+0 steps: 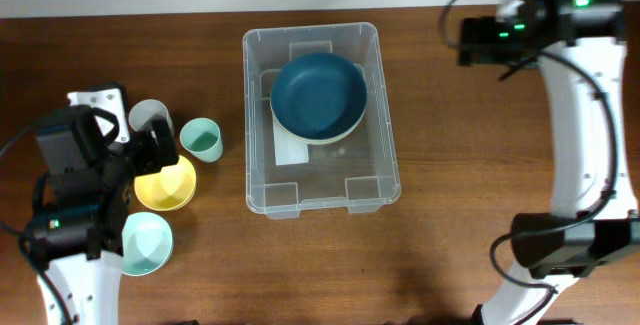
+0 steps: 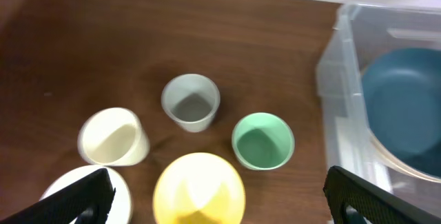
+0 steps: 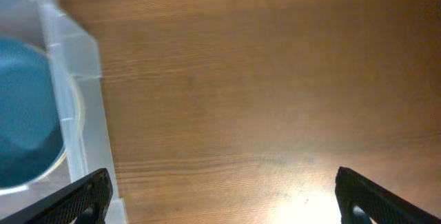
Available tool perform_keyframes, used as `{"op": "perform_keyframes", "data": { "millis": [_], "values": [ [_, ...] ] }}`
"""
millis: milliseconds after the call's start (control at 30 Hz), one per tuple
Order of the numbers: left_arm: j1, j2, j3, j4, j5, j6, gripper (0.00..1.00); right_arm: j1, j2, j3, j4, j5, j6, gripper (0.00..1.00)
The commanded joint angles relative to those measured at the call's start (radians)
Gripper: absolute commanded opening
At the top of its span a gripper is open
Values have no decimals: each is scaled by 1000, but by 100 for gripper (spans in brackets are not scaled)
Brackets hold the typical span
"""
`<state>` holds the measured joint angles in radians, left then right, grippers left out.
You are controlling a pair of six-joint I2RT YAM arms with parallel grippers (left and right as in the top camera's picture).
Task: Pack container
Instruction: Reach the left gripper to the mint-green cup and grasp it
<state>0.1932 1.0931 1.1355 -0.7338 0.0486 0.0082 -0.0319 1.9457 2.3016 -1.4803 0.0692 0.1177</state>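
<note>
The clear plastic container (image 1: pixel 322 183) stands mid-table with a dark blue bowl (image 1: pixel 318 95) nested on a cream bowl inside it. It also shows in the left wrist view (image 2: pixel 339 79) and the right wrist view (image 3: pixel 77 79). My left gripper (image 1: pixel 160 151) is open and empty above a yellow bowl (image 1: pixel 168 187), left of the container. In the left wrist view the yellow bowl (image 2: pixel 198 189) lies between the open fingers (image 2: pixel 217 207). My right gripper (image 1: pixel 468 41) is open and empty over bare table right of the container's far corner (image 3: pixel 227 203).
A grey cup (image 2: pixel 191 101), a green cup (image 2: pixel 262 140) and a cream cup (image 2: pixel 112 136) stand beyond the yellow bowl. A mint bowl (image 1: pixel 145 242) sits near the front left. The brown table ends at the far edge.
</note>
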Motion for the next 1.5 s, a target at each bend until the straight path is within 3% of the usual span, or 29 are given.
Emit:
{"op": "perform_keyframes", "data": {
  "millis": [0,167,400,1467],
  "values": [
    [-17,104,9,16,98,19,99,-184,0,-3,-11,-216,69,99],
    [-137,287,19,26,60,46,99,-360,0,-3,-105,-241,58,99],
    [-204,462,63,26,-19,30,99,-421,1,-8,-154,-239,14,99],
    [-251,594,78,72,-19,31,94,-420,7,-8,-159,-238,14,99]
  ]
}}
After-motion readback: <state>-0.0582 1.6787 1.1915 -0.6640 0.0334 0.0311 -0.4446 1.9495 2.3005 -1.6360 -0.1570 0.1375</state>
